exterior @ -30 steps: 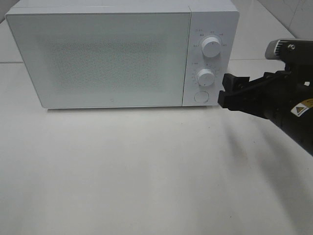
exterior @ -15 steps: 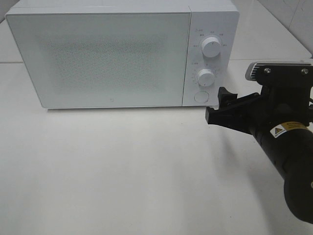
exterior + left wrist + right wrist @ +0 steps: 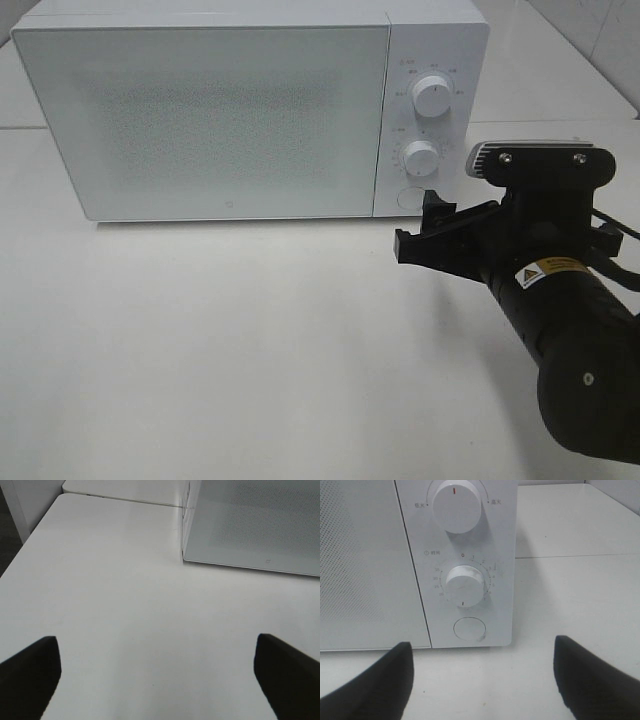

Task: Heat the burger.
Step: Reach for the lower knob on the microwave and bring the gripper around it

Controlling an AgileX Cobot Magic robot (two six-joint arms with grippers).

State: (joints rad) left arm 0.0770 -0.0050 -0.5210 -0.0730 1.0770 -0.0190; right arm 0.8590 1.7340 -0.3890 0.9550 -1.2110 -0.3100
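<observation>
The burger is out of view. The white microwave (image 3: 200, 110) stands at the back of the table with its door shut. Its panel has an upper knob (image 3: 432, 96), a lower knob (image 3: 421, 158) and a round button (image 3: 409, 197). My right gripper (image 3: 418, 225) is open and empty, just in front of the button, fingers pointing at the panel. The right wrist view shows the lower knob (image 3: 465, 582) and button (image 3: 470, 628) between my open fingertips (image 3: 380, 680). My left gripper (image 3: 156, 642) is open and empty over bare table, off the microwave's left front corner (image 3: 186, 557).
The white table (image 3: 220, 340) stretches in front of the microwave. A seam to a second table top (image 3: 125, 500) runs behind it. The table's left edge (image 3: 20, 550) drops to a dark floor.
My right arm has swung left and toward the front, bringing the open gripper from right of the panel to just before the button. The microwave has not changed.
</observation>
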